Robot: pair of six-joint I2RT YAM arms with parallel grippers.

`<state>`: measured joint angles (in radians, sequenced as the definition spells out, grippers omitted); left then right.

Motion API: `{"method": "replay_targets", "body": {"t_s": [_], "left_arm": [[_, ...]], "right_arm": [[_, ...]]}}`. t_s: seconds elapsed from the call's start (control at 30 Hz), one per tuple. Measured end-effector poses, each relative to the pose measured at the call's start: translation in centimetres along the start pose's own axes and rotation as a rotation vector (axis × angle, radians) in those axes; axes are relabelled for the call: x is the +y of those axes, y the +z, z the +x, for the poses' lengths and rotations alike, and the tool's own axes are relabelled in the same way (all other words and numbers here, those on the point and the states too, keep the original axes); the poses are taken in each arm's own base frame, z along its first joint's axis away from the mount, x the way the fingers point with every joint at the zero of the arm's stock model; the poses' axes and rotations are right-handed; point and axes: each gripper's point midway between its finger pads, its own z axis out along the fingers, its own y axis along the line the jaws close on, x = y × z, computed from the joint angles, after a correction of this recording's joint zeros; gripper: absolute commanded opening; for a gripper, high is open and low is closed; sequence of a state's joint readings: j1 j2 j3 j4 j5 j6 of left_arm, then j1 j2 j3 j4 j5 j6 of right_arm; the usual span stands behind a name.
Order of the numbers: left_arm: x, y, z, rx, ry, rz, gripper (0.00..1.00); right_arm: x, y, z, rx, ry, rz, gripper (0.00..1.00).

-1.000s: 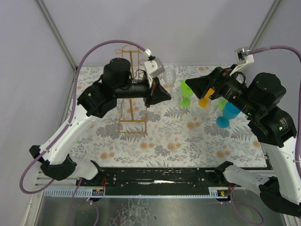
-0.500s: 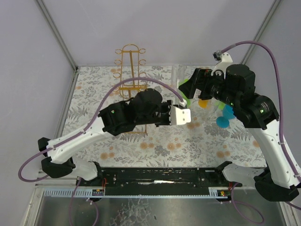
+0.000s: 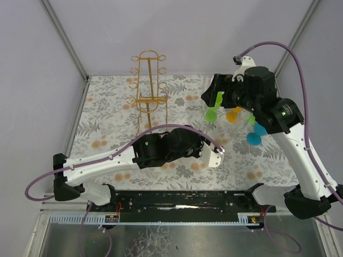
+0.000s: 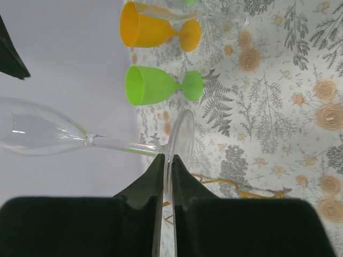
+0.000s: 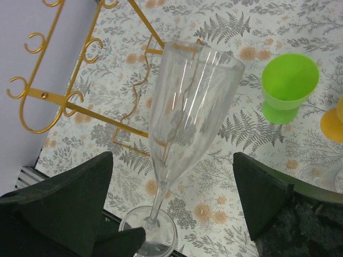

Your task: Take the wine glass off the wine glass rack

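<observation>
The wine glass (image 4: 48, 131), a clear flute, is off the rack. My left gripper (image 4: 167, 160) is shut on the edge of its round foot (image 4: 182, 136), well above the near middle of the table (image 3: 213, 155). In the right wrist view the wine glass (image 5: 187, 112) stands upright, seen between the open fingers of my right gripper (image 5: 171, 206), which do not touch it. My right gripper (image 3: 211, 96) hovers high at the back right. The gold wire wine glass rack (image 3: 147, 80) stands empty at the back left and also shows in the right wrist view (image 5: 80, 69).
A green goblet (image 3: 211, 110), an orange goblet (image 3: 233, 115) and a blue goblet (image 3: 256, 134) stand close together at the back right, under my right arm. The floral tablecloth (image 3: 107, 128) covers the table. Grey walls close in the back and sides.
My left arm has come down, with the clear glass in its jaws. My right arm has come down a little above the goblets.
</observation>
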<state>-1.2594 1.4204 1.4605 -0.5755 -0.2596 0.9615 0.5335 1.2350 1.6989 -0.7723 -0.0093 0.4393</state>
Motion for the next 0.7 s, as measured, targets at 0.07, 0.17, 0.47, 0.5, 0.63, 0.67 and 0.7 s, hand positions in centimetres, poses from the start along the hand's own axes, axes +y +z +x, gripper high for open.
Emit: {"method": "replay_targets", "body": {"t_s": [0.07, 0.17, 0.47, 0.5, 0.63, 0.67, 0.7], "left_arm": [[-0.2, 0.2, -0.2, 0.005, 0.041, -0.013, 0.00], [-0.4, 0.5, -0.3, 0.017, 0.085, -0.026, 0.00], [-0.5, 1.0, 0.0, 0.048, 0.149, -0.062, 0.00], [-0.5, 1.1, 0.1, 0.053, 0.157, -0.063, 0.00], [-0.9, 1.2, 0.4, 0.068, 0.184, -0.064, 0.00], [-1.0, 1.3, 0.5, 0.073, 0.190, -0.063, 0.00], [-1.1, 1.3, 0.5, 0.076, 0.196, -0.063, 0.00]], "right_arm": [[-0.5, 0.9, 0.2, 0.018, 0.006, 0.017, 1.00], [-1.2, 1.6, 0.2, 0.023, 0.015, 0.036, 1.00], [-2.0, 2.3, -0.3, 0.020, 0.029, 0.046, 0.90], [-1.9, 2.6, -0.1, 0.030, 0.029, 0.043, 0.89], [-2.2, 3.8, 0.4, 0.067, 0.029, 0.051, 0.84], [-2.3, 4.0, 0.5, 0.075, 0.028, 0.053, 0.83], [-2.5, 4.2, 0.8, 0.085, 0.027, 0.058, 0.82]]}}
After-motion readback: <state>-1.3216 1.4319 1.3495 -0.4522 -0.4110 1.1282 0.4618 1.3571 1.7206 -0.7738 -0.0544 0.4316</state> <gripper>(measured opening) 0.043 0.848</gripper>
